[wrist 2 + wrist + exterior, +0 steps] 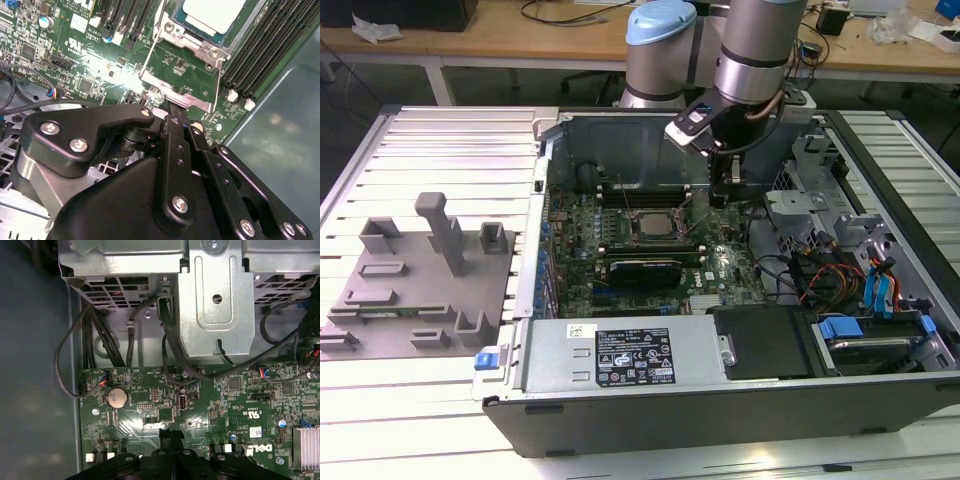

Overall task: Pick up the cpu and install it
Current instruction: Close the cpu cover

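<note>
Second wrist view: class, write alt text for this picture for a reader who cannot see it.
The black gripper, jaws shut and holding nothing, points at the edge of a metal socket frame on a green motherboard. The pale silvery cpu lies inside that frame, with dark memory slots beside it.

Pale silvery-white cpu (210,12), green motherboard (175,70), matte black gripper (172,107), black memory slots (265,50) with white clips (232,95), plain grey fixture blocks (445,230), blue drive latches (840,327), ribbed silver table (450,150).
</note>
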You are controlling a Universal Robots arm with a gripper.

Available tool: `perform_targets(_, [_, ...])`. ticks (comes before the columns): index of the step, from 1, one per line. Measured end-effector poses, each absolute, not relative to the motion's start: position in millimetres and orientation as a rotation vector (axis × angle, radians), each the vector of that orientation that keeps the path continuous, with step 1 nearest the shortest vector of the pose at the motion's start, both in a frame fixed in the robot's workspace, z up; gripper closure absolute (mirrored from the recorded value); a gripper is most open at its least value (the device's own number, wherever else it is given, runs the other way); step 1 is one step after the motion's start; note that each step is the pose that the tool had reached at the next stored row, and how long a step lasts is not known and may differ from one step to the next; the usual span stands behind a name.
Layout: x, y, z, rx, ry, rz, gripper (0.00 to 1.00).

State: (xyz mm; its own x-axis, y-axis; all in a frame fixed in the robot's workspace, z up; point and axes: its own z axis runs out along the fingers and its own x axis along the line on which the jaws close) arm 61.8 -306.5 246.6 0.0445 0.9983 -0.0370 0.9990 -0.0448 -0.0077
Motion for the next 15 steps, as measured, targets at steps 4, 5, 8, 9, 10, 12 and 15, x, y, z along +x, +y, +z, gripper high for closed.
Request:
perform_targets(4, [61,-306,247,2.256,2.157,-0.05,0.89])
perform_targets(5, [61,-306,247,2.256,2.157,-0.05,0.89])
perform_targets(8, [56,-306,247,2.256,2.157,-0.05,0.89])
perform_targets(9, [54,-306,247,2.256,2.157,-0.05,0.89])
perform_targets(10, [53,-306,247,2.256,2.157,-0.05,0.89])
perform_targets(12, [49,-306,247,2.256,2.157,-0.05,0.89])
perform_targets(15, [42,-306,247,2.255,2.157,-0.049,0.89])
